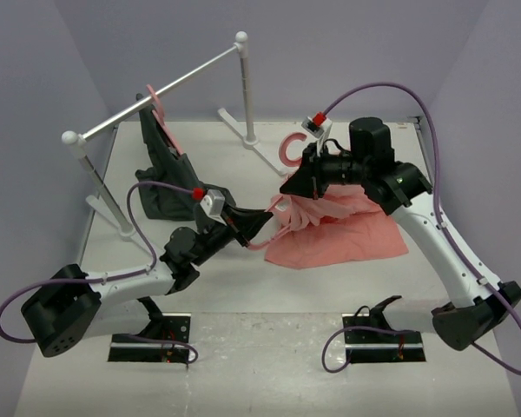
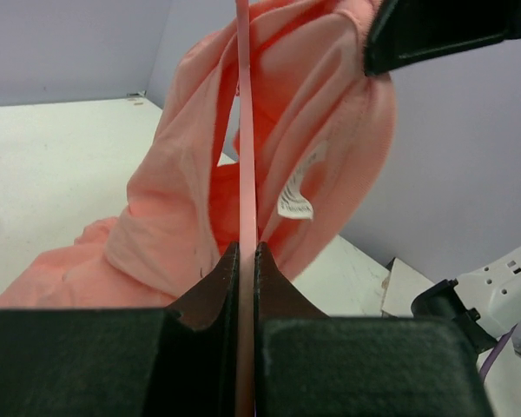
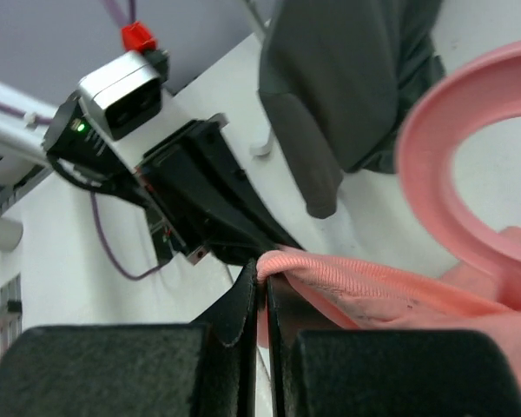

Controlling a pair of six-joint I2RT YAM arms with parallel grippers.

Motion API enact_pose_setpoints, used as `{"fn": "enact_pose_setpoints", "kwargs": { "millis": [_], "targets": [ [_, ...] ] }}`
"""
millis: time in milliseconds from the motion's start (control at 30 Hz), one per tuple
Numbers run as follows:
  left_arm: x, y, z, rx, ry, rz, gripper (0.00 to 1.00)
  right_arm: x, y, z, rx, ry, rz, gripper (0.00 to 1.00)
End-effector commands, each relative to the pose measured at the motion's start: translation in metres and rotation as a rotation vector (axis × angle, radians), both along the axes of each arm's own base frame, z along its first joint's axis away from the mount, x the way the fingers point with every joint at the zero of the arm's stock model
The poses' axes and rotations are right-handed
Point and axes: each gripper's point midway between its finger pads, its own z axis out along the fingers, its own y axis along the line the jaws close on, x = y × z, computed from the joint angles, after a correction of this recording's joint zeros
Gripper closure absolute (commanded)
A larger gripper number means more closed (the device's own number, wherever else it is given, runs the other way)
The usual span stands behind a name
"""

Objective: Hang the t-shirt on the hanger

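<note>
On the white table (image 1: pixel 243 287), the salmon t-shirt (image 1: pixel 347 230) lies bunched, neck end lifted around the pink hanger (image 1: pixel 291 149) (hook sticking out). I've got the left gripper (image 2: pixel 246 254) pinching the hanger's thin bar — right gripper (image 3: pixel 262 271) clamped on the shirt's ribbed edge.

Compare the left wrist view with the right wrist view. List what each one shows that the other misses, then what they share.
Only the left wrist view shows the white label inside the t-shirt, and the left gripper shut on the thin bar of the hanger.

Only the right wrist view shows the dark grey garment, the hanger's curved hook, and the right gripper pinching the t-shirt's ribbed edge.

Both show the pink t-shirt, part of the hanger, and the opposite arm's gripper.
</note>
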Motion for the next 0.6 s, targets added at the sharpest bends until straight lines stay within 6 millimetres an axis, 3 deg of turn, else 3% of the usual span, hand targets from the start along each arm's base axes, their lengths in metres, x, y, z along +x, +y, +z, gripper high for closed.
{"fn": "enact_pose_setpoints", "kwargs": {
  "millis": [0, 133, 267, 333, 433, 567],
  "targets": [
    [-0.006, 0.006, 0.038, -0.093, -0.094, 0.002, 1.0, -0.009, -0.004, 0.01, -0.008, -0.087, 0.014, 0.88],
    [-0.012, 0.016, 0.044, -0.093, -0.138, 0.021, 1.0, 0.013, -0.028, 0.001, -0.085, -0.133, -0.173, 0.72],
    [-0.021, 0.02, 0.044, -0.06, -0.205, 0.008, 1.0, 0.018, -0.056, 0.012, -0.126, -0.256, -0.278, 0.43],
    [-0.027, 0.022, 0.043, -0.034, -0.252, 0.0, 1.0, 0.025, -0.078, 0.017, -0.164, -0.307, -0.356, 0.34],
    [-0.033, 0.022, 0.034, 0.029, -0.3, -0.023, 1.0, 0.025, -0.099, 0.03, -0.239, -0.418, -0.371, 0.23],
    [-0.033, 0.02, 0.025, 0.124, -0.337, -0.03, 1.0, 0.013, -0.103, 0.032, -0.321, -0.494, -0.26, 0.1]
  ]
}}
